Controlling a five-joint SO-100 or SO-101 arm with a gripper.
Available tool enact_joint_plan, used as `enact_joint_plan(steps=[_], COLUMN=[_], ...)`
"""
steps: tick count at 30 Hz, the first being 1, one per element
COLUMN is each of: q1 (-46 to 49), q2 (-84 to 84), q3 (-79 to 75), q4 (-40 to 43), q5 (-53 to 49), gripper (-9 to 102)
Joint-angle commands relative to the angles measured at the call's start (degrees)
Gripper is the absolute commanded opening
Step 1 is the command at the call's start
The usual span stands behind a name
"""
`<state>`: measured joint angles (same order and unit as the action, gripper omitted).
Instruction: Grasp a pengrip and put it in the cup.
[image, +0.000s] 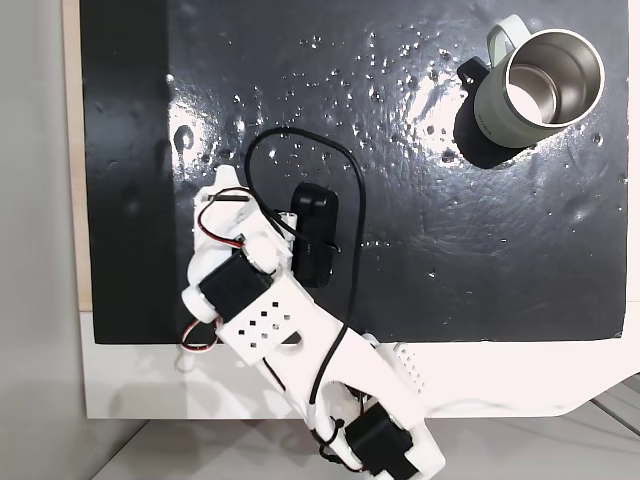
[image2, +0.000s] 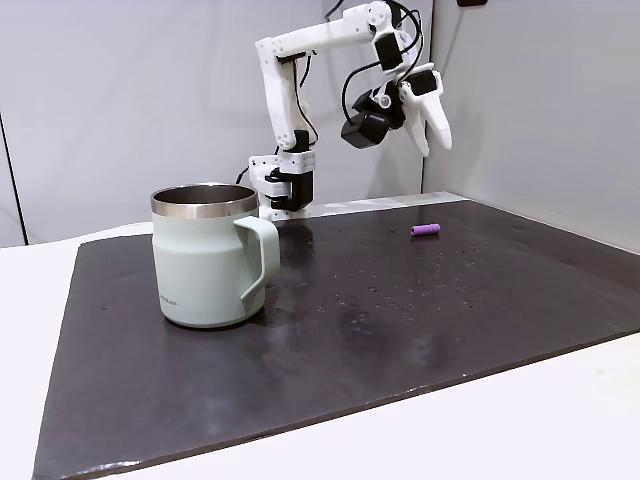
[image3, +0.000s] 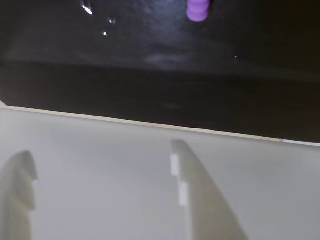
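In a fixed view from the side, the tiny light-purple ribbed rubber pengrip (image2: 425, 230) lies on the black mat (image2: 400, 320), well apart from the pale sage-green steel-lined mug (image2: 205, 255); being round, it could roll away if nudged. The white two-finger gripper (image2: 437, 135) hangs high above it. In the wrist view its jaws stand apart and empty.

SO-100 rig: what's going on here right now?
The arm is raised above the black mat, its gripper open and holding nothing. The purple pengrip lies on the mat below it, untouched; the wrist view catches it at the top edge. The sage-green cup stands upright and apart on the mat, and nothing is visible inside it in the fixed view from above. No grasp has been made yet.
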<state>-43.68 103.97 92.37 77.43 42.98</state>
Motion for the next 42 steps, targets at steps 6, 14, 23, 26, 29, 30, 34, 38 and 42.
enact_joint_plan(steps=[6, 14, 23, 26, 29, 30, 34, 38, 42], q1=[-4.1, -3.9, -2.0, -1.2, -1.1, -1.1, -1.2, -1.5, -1.5], q2=[-3.5, -10.9, -17.1, -19.4, -21.4, -21.9, -23.8, -25.6, -26.5], q3=[-3.8, -3.3, -3.7, -3.7, -3.5, -3.5, -3.8, -3.8, -3.8], q4=[-1.6, -2.7, -4.7, -5.4, -6.0, -6.2, -7.2, -7.6, -7.8], q5=[3.0, 6.9, 7.9, 7.8, 7.7, 7.7, 7.5, 7.4, 7.2], gripper=[27, 27, 26, 27, 27, 27, 27, 27, 27])
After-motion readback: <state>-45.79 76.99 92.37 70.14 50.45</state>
